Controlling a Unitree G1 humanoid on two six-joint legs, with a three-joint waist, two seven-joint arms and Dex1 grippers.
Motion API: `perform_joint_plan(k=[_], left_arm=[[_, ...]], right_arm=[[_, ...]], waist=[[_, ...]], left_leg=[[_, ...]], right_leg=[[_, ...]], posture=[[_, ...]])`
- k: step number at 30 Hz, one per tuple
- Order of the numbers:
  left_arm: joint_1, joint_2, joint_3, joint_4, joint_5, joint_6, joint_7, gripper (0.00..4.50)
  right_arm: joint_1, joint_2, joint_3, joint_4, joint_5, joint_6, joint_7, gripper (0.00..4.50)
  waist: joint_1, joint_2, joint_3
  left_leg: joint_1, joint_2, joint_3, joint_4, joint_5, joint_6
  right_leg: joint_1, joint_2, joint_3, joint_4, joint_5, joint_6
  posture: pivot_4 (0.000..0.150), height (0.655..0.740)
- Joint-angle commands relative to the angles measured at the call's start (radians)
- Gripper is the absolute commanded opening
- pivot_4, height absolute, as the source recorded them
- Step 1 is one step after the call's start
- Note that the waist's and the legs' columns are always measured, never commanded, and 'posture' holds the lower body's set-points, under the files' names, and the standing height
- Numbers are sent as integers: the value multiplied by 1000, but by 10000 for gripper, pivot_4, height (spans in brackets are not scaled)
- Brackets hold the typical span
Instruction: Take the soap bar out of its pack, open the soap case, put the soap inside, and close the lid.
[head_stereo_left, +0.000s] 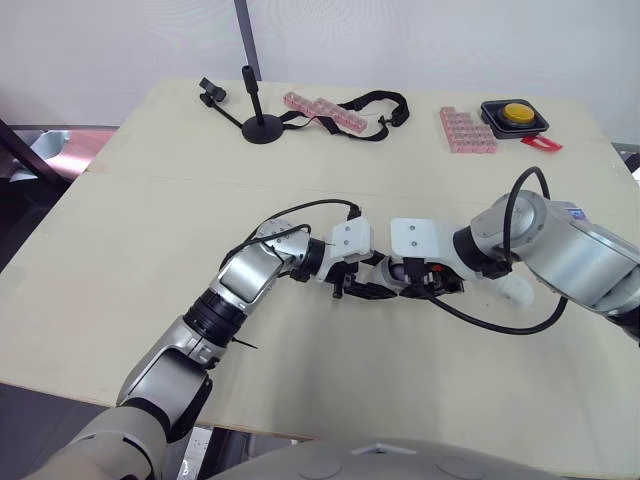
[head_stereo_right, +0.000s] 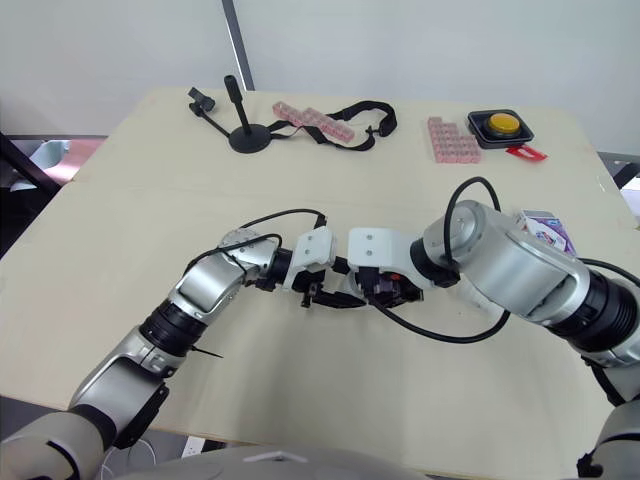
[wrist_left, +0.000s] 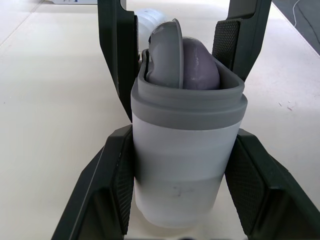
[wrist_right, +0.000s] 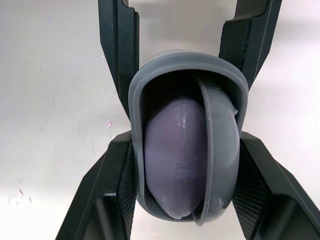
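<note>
Left pincer: my left pincer (head_stereo_left: 372, 290) lies low over the middle of the table (head_stereo_left: 150, 250), pointing toward my right one, fingers closed onto the two sides of the soap case (wrist_left: 182, 165).
Soap case: a pale, cloudy body with a grey rim, held between my two pincers, its open mouth facing my right wrist.
Soap: the purple soap (wrist_right: 172, 160) sits inside the case, its rounded end just at the rim.
Lid: the grey lid (wrist_right: 220, 150) stands on edge in the mouth beside the soap, not shut.
Right pincer: my right pincer (head_stereo_left: 415, 283) meets the left tip to tip, fingers pressed on the case at its rim.
Pack: the purple and white pack (head_stereo_right: 545, 228) lies on the table by my right forearm.
Far edge: black stand (head_stereo_left: 262, 128), pink strips (head_stereo_left: 320, 110), black strap (head_stereo_left: 375, 105), pink block (head_stereo_left: 466, 130), yellow button (head_stereo_left: 514, 116).
</note>
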Motion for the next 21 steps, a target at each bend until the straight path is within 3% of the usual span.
perform_joint_plan(k=[1, 11, 14, 21], left_arm=[[-27, -6, 31, -27, -19, -23, -6, 24773], [-25, -3, 28, -33, -16, -44, -11, 24773], [-20, -4, 24, -31, -16, -52, -14, 19025], [-22, -7, 25, -14, 3, -81, 0, 18613]], right_arm=[[5, -14, -14, -39, -7, -7, 15, 21023], [11, -15, -14, -37, -9, -11, 18, 21023], [11, -14, -13, -34, -10, -13, 19, 21023], [13, -16, -12, -33, -14, -16, 20, 21023]], waist=[[0, 0, 0], [0, 0, 0], [0, 0, 0], [0, 0, 0]], left_leg=[[0, 0, 0, 0, 0, 0], [0, 0, 0, 0, 0, 0], [0, 0, 0, 0, 0, 0], [0, 0, 0, 0, 0, 0]], right_leg=[[0, 0, 0, 0, 0, 0], [0, 0, 1, 0, 0, 0], [0, 0, 1, 0, 0, 0], [0, 0, 1, 0, 0, 0]], posture=[[1500, 7160], [1500, 7160], [1500, 7160], [1500, 7160]])
